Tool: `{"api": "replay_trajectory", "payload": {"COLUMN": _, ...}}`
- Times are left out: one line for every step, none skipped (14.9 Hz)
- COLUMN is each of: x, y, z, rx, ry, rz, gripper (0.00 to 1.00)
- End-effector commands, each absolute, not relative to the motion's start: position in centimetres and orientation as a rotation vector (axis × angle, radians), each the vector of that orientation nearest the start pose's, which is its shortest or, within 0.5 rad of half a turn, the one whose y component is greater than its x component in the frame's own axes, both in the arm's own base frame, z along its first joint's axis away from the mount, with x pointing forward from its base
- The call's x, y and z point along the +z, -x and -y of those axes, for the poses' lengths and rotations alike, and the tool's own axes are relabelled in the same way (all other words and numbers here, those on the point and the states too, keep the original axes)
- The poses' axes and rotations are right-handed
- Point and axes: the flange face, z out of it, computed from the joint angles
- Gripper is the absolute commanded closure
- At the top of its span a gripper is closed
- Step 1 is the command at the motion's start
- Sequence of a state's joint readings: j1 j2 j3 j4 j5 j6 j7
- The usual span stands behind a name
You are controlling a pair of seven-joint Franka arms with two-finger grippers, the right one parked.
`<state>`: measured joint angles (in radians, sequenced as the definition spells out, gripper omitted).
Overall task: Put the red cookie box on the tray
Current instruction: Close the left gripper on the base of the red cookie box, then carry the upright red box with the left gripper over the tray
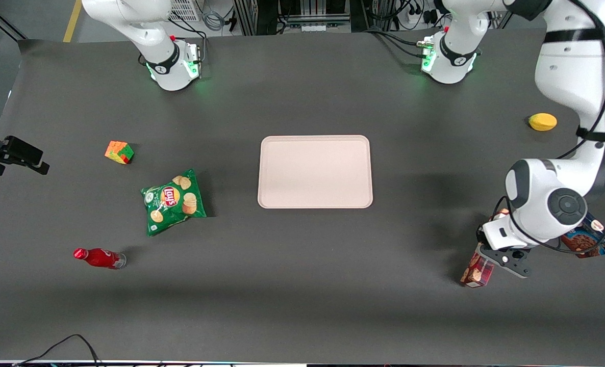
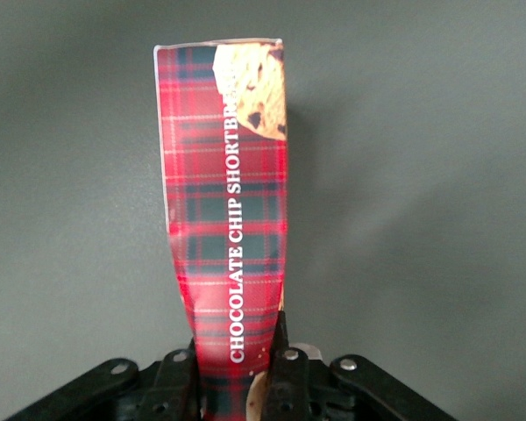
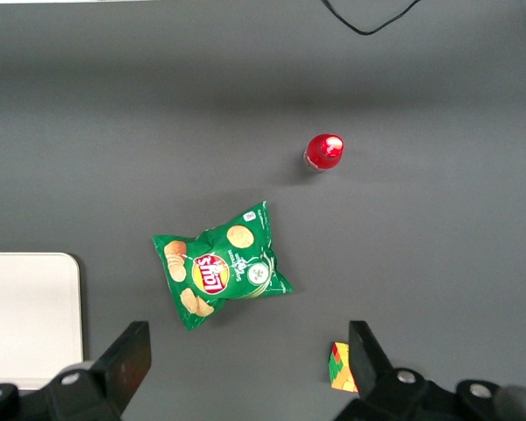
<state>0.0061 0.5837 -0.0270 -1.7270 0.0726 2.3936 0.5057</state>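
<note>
Red plaid cardboard, the red cookie box (image 2: 232, 210) is pinched around its middle between the jaws of the left gripper (image 1: 501, 255), near the bench's front edge at the working arm's end. Its thin walls buckle slightly under the squeeze. The smooth, low-rimmed tray (image 1: 315, 171) sits mid-bench, well apart.

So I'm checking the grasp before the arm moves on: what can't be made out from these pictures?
- Red cookie box, front view: the arm covers all but the two ends.
- Gripper, wrist view: shut on the box, whose near end is cut off by the picture edge.
- Blue cookie box, front view: partly under the arm.
- Tray: fully visible, nothing on it.
</note>
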Motion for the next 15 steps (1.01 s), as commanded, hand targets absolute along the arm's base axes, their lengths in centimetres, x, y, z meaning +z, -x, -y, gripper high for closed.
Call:
{"api": "replay_trajectory", "payload": {"x": 35.8, "y": -66.0, "z": 4.2, "rx": -0.050, "ry": 3.030, "rz": -0.681, "gripper": 1.00}}
{"api": "replay_trajectory", "payload": {"x": 37.9, "y": -65.4, "z": 5.4, "rx": -0.021, "ry": 3.061, "rz": -0.615, "gripper": 1.00}}
{"api": "replay_trajectory", "payload": {"x": 40.0, "y": -64.8, "z": 6.4, "rx": 0.006, "ry": 3.103, "rz": -0.529, "gripper": 1.00}}
{"api": "replay_trajectory", "payload": {"x": 42.0, "y": -64.2, "z": 8.1, "rx": 0.028, "ry": 3.143, "rz": -0.453, "gripper": 1.00}}
{"api": "replay_trajectory", "payload": {"x": 44.0, "y": -63.4, "z": 9.8, "rx": 0.038, "ry": 3.158, "rz": -0.399, "gripper": 1.00}}
{"api": "replay_trajectory", "payload": {"x": 45.9, "y": -62.6, "z": 11.9, "rx": 0.029, "ry": 3.164, "rz": -0.335, "gripper": 1.00}}
{"api": "replay_trajectory", "payload": {"x": 47.6, "y": -61.7, "z": 14.4, "rx": 0.017, "ry": 3.170, "rz": -0.275, "gripper": 1.00}}
{"api": "replay_trajectory", "payload": {"x": 48.6, "y": -60.7, "z": 16.8, "rx": 0.026, "ry": 3.177, "rz": -0.193, "gripper": 1.00}}
{"api": "replay_trajectory", "payload": {"x": 49.3, "y": -59.4, "z": 19.7, "rx": 0.036, "ry": 3.187, "rz": -0.115, "gripper": 1.00}}
{"api": "replay_trajectory", "payload": {"x": 49.8, "y": -58.1, "z": 22.5, "rx": 0.045, "ry": 3.192, "rz": -0.041, "gripper": 1.00}}
{"api": "replay_trajectory", "payload": {"x": 49.7, "y": -56.8, "z": 25.4, "rx": 0.063, "ry": 3.196, "rz": 0.033, "gripper": 1.00}}
{"api": "replay_trajectory", "payload": {"x": 49.5, "y": -55.6, "z": 27.9, "rx": 0.066, "ry": 3.186, "rz": 0.079, "gripper": 1.00}}
{"api": "replay_trajectory", "payload": {"x": 48.6, "y": -54.3, "z": 30.1, "rx": 0.065, "ry": 3.173, "rz": 0.098, "gripper": 1.00}}
{"api": "replay_trajectory", "payload": {"x": 47.5, "y": -53.4, "z": 31.7, "rx": 0.045, "ry": 3.150, "rz": 0.096, "gripper": 1.00}}
{"api": "replay_trajectory", "payload": {"x": 45.6, "y": -52.3, "z": 32.8, "rx": 0.036, "ry": 3.137, "rz": 0.088, "gripper": 1.00}}
